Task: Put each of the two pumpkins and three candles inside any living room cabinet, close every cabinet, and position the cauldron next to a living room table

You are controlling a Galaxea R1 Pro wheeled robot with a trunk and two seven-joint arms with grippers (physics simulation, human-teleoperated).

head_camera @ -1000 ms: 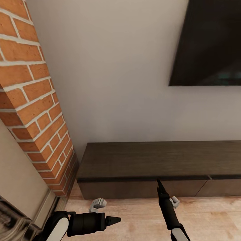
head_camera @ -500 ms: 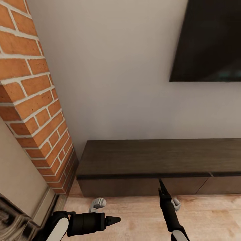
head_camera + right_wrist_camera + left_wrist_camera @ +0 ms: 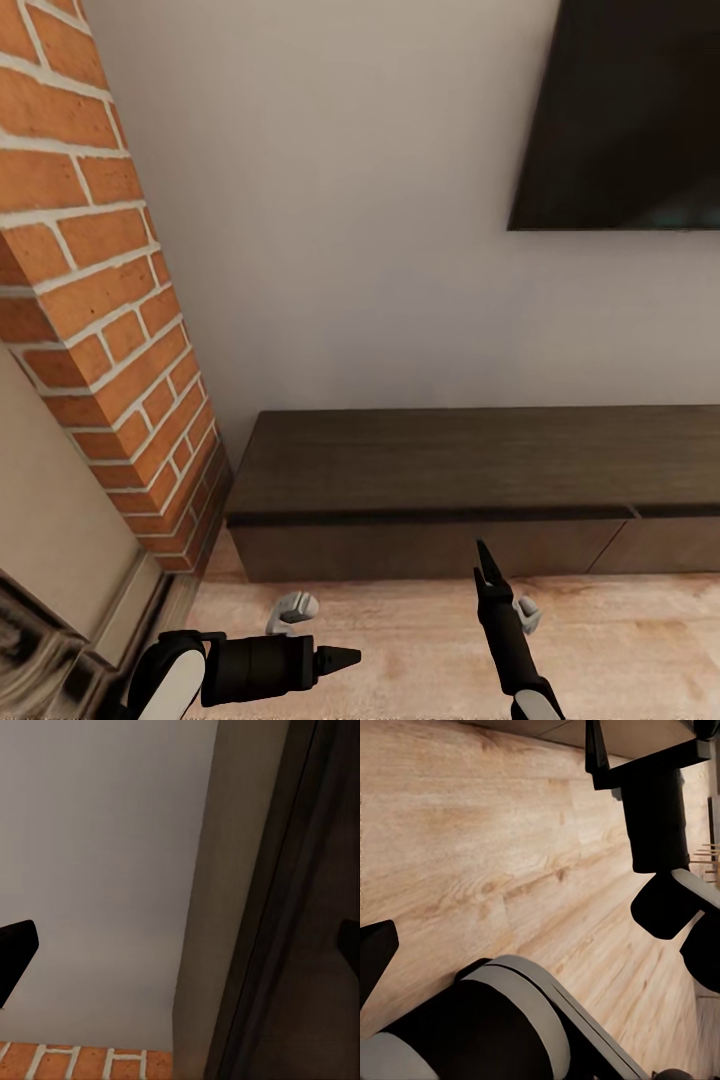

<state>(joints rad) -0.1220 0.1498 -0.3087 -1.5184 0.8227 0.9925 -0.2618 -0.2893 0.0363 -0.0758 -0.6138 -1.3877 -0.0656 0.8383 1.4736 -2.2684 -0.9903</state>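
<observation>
From the head camera, I face the cabinet (image 3: 470,490), a long dark unit at 12 o'clock, its drawer fronts flush and closed beneath a wall-mounted television (image 3: 625,110). A brick column (image 3: 90,290) rises at 9 o'clock. My left gripper (image 3: 345,657) points sideways over the wooden floor (image 3: 400,640), empty; my right gripper (image 3: 487,560) points toward the cabinet, fingers wide apart and empty.

From the left wrist camera, I cannot tell how far those fingers are parted.

From the right wrist camera, the cabinet's edge meets the pale wall (image 3: 97,870).
</observation>
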